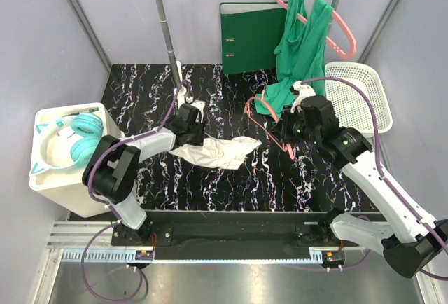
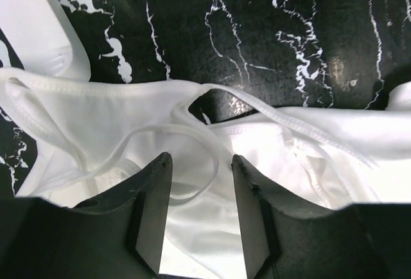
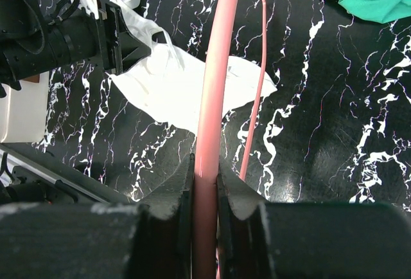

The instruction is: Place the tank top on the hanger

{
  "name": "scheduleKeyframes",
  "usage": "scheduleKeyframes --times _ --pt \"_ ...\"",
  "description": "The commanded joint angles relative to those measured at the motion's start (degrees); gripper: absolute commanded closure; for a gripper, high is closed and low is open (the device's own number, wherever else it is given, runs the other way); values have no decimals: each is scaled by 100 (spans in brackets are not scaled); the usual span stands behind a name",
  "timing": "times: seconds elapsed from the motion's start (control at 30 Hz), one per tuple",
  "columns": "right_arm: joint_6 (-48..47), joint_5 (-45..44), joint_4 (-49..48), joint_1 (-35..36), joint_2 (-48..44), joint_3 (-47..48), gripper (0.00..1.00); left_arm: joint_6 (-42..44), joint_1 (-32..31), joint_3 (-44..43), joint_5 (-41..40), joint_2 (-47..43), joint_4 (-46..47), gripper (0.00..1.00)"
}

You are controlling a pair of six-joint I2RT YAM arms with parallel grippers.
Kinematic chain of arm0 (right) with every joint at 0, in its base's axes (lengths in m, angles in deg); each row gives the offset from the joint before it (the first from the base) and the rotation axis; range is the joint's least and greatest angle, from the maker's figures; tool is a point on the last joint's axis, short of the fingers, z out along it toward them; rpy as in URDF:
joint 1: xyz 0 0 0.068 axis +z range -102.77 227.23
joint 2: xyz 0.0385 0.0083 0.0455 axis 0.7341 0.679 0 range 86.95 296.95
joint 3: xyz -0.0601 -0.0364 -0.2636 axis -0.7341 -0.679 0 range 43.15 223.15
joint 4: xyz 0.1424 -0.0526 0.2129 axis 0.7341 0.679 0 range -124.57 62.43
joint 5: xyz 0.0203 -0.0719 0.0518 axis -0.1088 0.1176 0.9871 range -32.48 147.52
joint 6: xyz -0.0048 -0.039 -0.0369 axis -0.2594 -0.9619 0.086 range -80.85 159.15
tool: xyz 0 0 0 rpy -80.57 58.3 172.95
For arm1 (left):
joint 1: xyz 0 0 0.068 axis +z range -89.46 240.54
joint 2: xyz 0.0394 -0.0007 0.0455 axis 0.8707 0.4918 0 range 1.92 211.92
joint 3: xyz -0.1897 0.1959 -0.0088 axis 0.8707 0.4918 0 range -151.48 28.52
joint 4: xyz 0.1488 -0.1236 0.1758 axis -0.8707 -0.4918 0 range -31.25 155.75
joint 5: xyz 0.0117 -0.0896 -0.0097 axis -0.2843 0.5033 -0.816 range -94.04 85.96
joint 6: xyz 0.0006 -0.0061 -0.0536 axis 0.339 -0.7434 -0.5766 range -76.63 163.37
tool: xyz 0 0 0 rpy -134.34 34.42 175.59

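My left gripper (image 2: 200,163) reaches low over the tank top (image 1: 217,151), jaws spread, with a thin strap loop lying between them. The top is soft white knit, crumpled centre-left on the black marbled table (image 1: 231,185). My right gripper (image 3: 205,166) pinches the hanger (image 3: 217,67), a slim, smooth pink bar, right of the top.

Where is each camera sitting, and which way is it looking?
Top external: high above and behind the robot, looking down at the table; the left arm and right arm show, bases included.
Left wrist: on the left arm, looking down at the tank top; its open left end effector shows.
Right wrist: on the right arm, looking along the hanger; the right end effector grips it.
Shared: all three see the tank top.
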Motion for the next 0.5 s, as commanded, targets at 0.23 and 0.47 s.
scheduleKeyframes --times 0.23,0.47 --pt "61 96 -328 -41 -125 15 100 103 -4 -60 -98 60 -38 62" --pt "-44 236 -372 -41 -248 -21 100 -46 -4 -60 -167 -9 32 95"
